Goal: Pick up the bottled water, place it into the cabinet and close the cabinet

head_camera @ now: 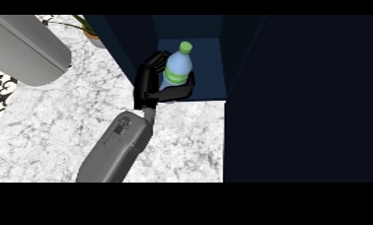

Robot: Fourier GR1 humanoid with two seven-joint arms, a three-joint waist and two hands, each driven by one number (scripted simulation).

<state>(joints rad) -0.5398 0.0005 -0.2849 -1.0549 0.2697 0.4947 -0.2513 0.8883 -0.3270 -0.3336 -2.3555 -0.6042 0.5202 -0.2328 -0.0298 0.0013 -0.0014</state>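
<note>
One arm point(116, 145) was in my view: left hand point(146, 82), fingers point(154, 61) clamped around the bottled water point(177, 67), upright, pale blue, green-capped, in the cabinet point(208, 63).

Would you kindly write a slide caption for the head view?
Left hand holds the water bottle inside the open cabinet.

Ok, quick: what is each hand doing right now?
Left hand: shut on the pale blue plastic water bottle with green cap, inside the dark blue cabinet.
Right hand: not in view.
</note>
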